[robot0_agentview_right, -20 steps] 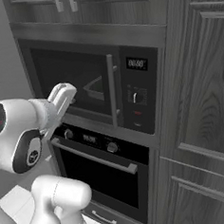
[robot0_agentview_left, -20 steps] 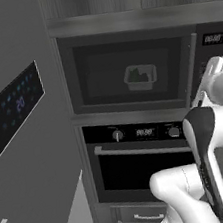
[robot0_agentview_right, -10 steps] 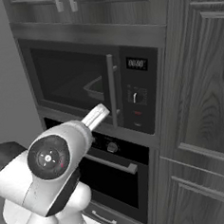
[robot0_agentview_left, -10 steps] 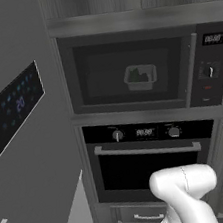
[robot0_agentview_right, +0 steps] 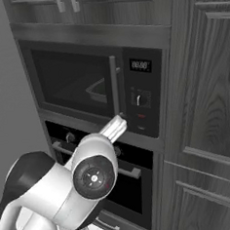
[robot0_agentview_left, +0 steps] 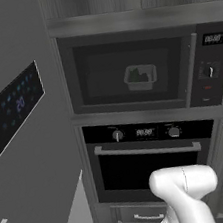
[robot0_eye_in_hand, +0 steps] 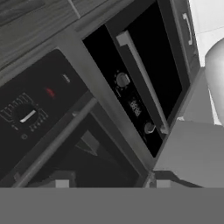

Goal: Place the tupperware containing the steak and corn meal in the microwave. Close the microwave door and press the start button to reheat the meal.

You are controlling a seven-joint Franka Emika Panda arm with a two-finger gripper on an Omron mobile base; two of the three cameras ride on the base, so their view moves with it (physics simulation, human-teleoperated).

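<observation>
The robot's white arm (robot0_agentview_left: pixel 186 193) is closest, low in front of the oven (robot0_agentview_left: pixel 146 164); the gripper (robot0_eye_in_hand: pixel 109 183) shows just two small tips, and I cannot tell how wide they stand or if they hold anything; above the oven is the microwave (robot0_agentview_left: pixel 137 69) with its door (robot0_agentview_left: pixel 127 70) shut; the tub (robot0_agentview_left: pixel 140 77) with green food sits inside, behind the glass; past it on the right is the black panel (robot0_agentview_left: pixel 210 63) with a knob.
</observation>
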